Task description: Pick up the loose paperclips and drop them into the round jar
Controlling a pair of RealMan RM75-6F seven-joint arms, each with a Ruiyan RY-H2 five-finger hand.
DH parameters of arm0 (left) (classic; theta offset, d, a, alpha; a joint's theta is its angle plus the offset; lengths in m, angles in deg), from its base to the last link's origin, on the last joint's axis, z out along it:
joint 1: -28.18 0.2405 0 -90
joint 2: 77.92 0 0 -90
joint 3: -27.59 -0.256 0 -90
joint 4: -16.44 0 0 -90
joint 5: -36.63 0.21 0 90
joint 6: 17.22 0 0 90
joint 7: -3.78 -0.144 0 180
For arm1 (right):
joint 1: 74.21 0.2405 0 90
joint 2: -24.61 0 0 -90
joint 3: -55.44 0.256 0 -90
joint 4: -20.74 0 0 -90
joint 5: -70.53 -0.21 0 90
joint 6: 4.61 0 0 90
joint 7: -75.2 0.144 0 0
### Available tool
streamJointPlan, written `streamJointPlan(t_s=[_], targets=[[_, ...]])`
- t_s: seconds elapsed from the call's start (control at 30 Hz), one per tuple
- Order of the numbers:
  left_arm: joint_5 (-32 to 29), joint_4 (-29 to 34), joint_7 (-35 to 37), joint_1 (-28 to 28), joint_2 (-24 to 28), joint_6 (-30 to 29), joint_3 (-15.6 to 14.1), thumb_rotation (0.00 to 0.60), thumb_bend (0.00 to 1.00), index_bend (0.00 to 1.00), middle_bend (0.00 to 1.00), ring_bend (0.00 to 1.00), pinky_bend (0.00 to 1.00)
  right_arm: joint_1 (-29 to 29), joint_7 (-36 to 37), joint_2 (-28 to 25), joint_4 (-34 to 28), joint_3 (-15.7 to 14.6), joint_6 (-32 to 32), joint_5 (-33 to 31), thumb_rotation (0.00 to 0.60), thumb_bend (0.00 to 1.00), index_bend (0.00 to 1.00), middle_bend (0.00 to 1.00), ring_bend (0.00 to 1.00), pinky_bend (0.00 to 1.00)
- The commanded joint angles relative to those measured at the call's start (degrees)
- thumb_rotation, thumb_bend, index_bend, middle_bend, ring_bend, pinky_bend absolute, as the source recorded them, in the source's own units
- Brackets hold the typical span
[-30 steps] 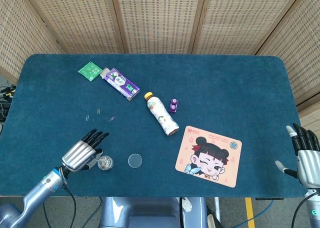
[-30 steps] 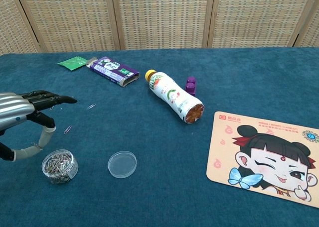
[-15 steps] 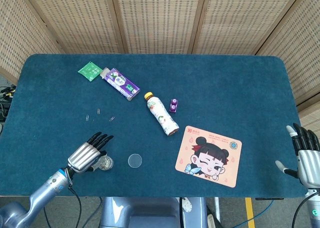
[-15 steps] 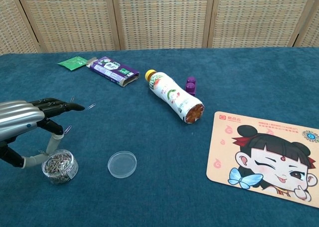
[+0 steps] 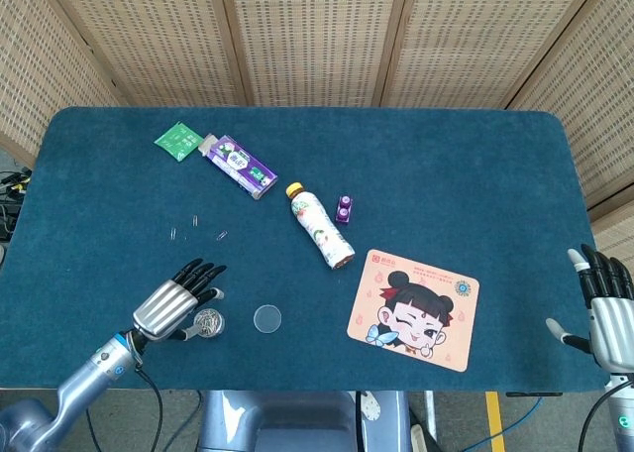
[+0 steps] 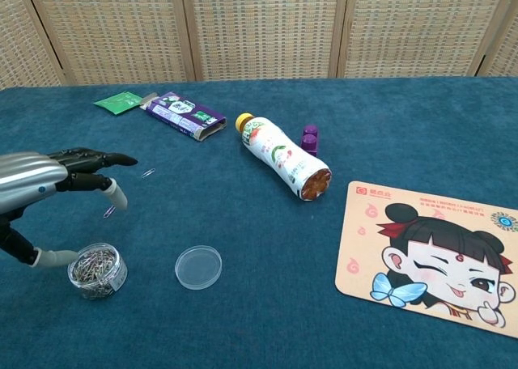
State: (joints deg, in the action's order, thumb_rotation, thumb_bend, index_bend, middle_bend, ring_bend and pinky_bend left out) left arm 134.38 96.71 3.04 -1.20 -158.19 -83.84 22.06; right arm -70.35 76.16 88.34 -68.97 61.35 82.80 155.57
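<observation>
The round clear jar stands near the table's front left, holding several paperclips. Its clear lid lies flat to its right. Loose paperclips lie on the blue cloth beyond the jar, one just under my left hand's fingertips. My left hand hovers over the jar's far left side, fingers spread and mostly stretched forward, thumb low beside the jar, holding nothing I can see. My right hand stays off the table's right edge, fingers apart and empty.
A juice bottle lies on its side mid-table beside a small purple object. A purple carton and a green packet lie at the back left. A cartoon mat covers the front right.
My left hand moved right toward the jar, then lifted a little; the finger that pointed down at the jar now curls down over a loose paperclip beyond it. The right hand has not moved.
</observation>
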Motion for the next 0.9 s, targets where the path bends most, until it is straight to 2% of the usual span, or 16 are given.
streamJointPlan(t_s=[0.03,0.2,0.27,0.43,0.57,0.77,0.83,0.9], targets=[[-0.50,0.20,2.01,0.23,1.38,-1.82,1.18,0.600,0.25,0.29,0.00,0.00,0.00,-0.02,0.09,-0.02,0.00,-0.02,0.02,0.04,0.600,0.00,0.00,0.00,0.00,0.00],[-4.37,-1.83,4.38,0.03,3.34,-1.39,3.74,0.600,0.25,0.31,0.00,0.00,0.00,-0.02,0.05,-0.05,-0.08,-0.08,0.07,0.21,0.600,0.00,0.00,0.00,0.00,0.00],[-7.47,-5.10,5.52,-0.15,3.09,0.29,5.11,0.600,0.25,0.33,0.00,0.00,0.00,-0.03,0.00,-0.05,-0.08,-0.09,0.07,0.21,0.600,0.00,0.00,0.00,0.00,0.00],[-13.23,-16.14,6.01,-1.25,-0.87,3.79,8.44,0.600,0.24,0.40,0.00,0.00,0.00,0.04,-0.49,0.01,-0.25,0.11,-0.12,-0.27,0.600,0.00,0.00,0.00,0.00,0.00],[-16.86,-23.21,7.65,-3.35,-3.35,9.19,10.34,0.600,0.24,0.42,0.00,0.00,0.00,0.27,-0.89,0.13,-0.11,0.51,-0.72,-1.29,0.600,0.00,0.00,0.00,0.00,0.00],[-19.61,-29.84,9.45,-6.14,-6.88,15.39,11.76,0.600,0.25,0.43,0.00,0.00,0.00,0.86,-1.58,0.38,0.23,1.30,-2.17,-3.34,0.600,0.00,0.00,0.00,0.00,0.00],[-20.12,-32.23,10.43,-7.37,-8.39,17.63,12.10,0.600,0.26,0.44,0.00,0.00,0.00,1.01,-1.92,0.46,0.21,1.61,-2.44,-4.00,0.600,0.00,0.00,0.00,0.00,0.00],[-20.19,-33.74,11.17,-8.16,-9.33,18.91,12.17,0.600,0.34,0.44,0.00,0.00,0.00,1.20,-2.28,0.61,0.22,1.80,-2.70,-4.37,0.600,0.00,0.00,0.00,0.00,0.00]])
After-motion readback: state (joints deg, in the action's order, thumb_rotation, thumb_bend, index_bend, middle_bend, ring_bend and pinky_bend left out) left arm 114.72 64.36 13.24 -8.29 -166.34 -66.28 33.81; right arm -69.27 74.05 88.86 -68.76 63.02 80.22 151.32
